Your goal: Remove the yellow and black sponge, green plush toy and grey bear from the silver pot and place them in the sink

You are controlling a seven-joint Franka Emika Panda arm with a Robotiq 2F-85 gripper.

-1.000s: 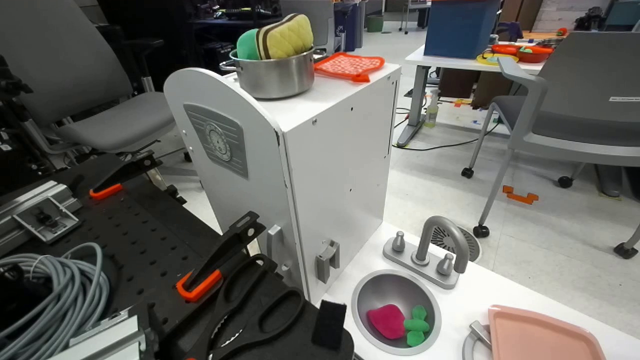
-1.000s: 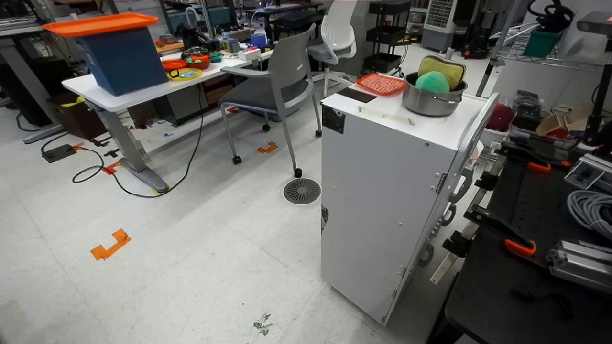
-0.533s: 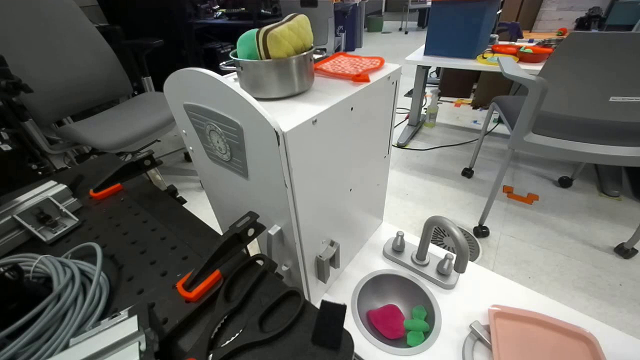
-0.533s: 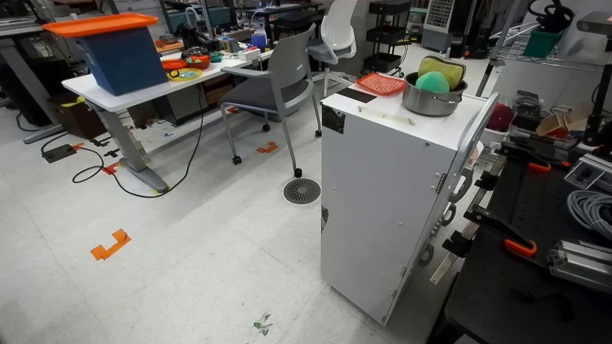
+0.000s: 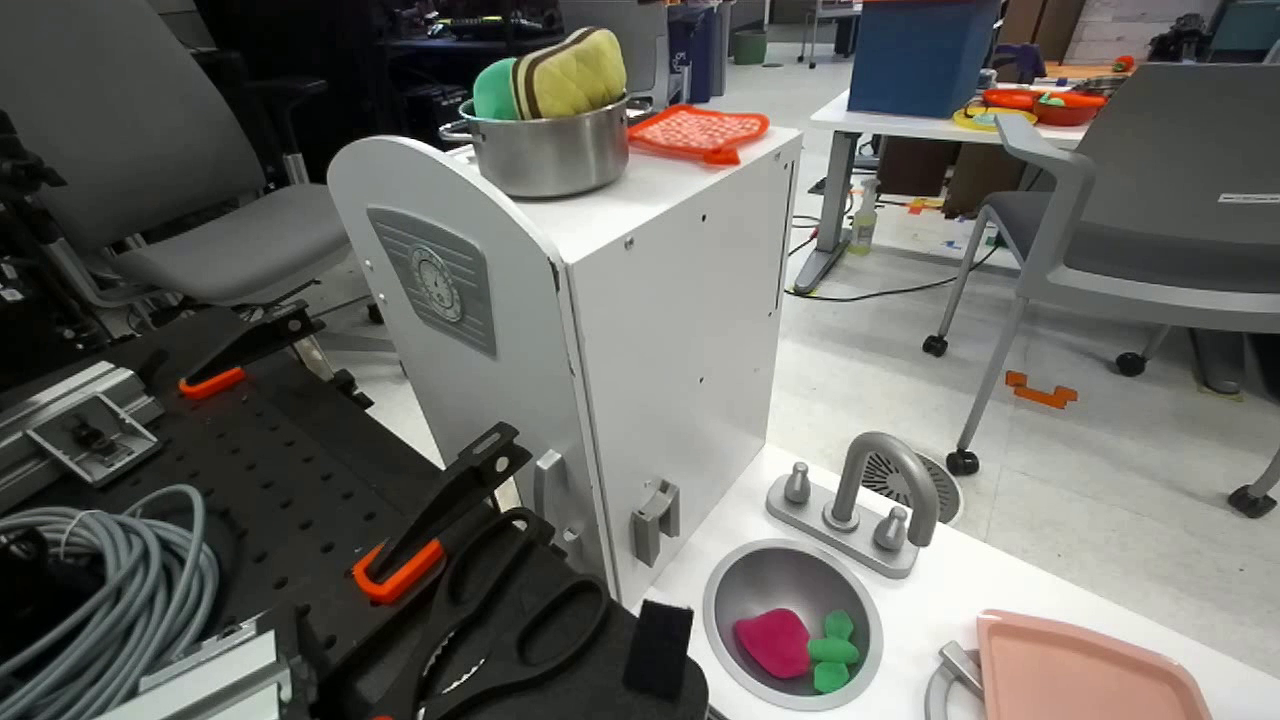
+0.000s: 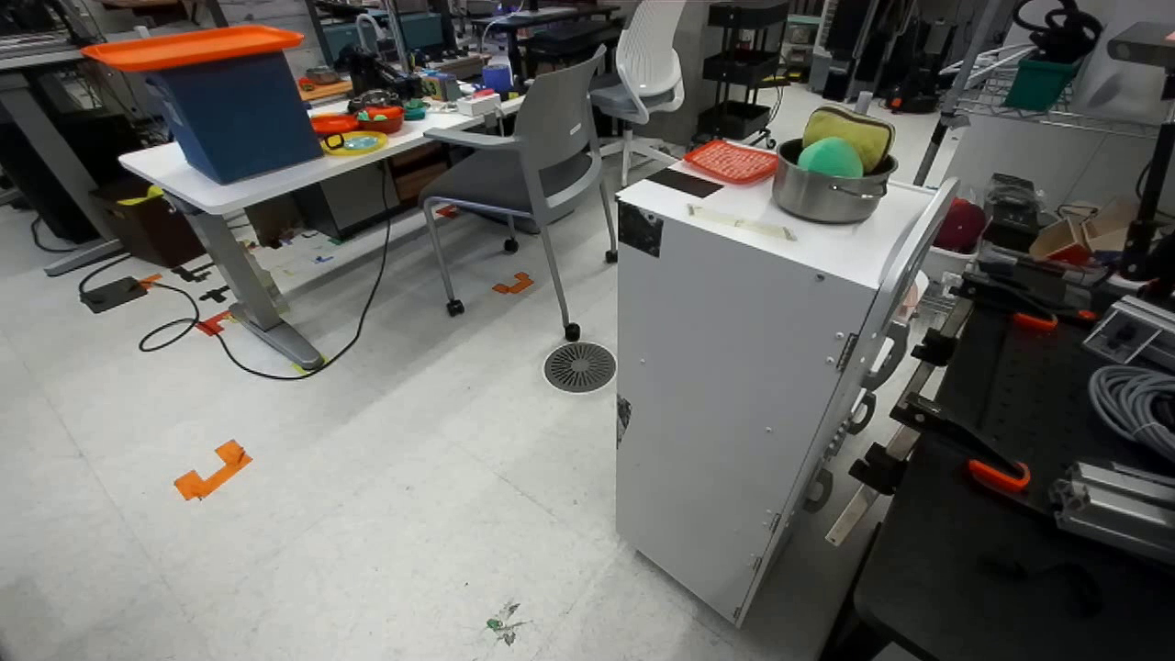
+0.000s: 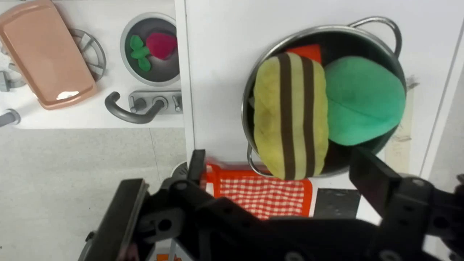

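Yellow and black sponge (image 7: 297, 116), as seen in the wrist view, its long axis running nearly top to bottom of the frame. Nearest, along the bottom edge, is my gripper (image 7: 281, 165), released and holding nothing, its jaws wide apart to left and right. The sponge lies toward the top of the frame from it, its lower end falling between the jaws as pictured. Because the jaws face each other across the frame, I judge they would meet over the sponge's narrow width without turning the wrist; the coming move needs travel up the frame, then descent. How high the gripper hangs I cannot tell, as neither exterior view lets me make it out. Right of the sponge, with no gap visible, sits the green plush toy (image 7: 364, 101); one jaw may have to wedge between them. Both lie in the silver pot (image 7: 340, 43), right of centre, the sponge overlapping its lower rim; an orange-red piece (image 7: 308, 52) shows at the sponge's top end, and the grey bear I cannot find. Farthest, at upper left and, in an exterior view, at lower right beside the white cabinet (image 5: 680, 310), is the sink (image 5: 775, 580), holding only a magenta and green toy (image 5: 775, 640); I take the task to be before its first pick.
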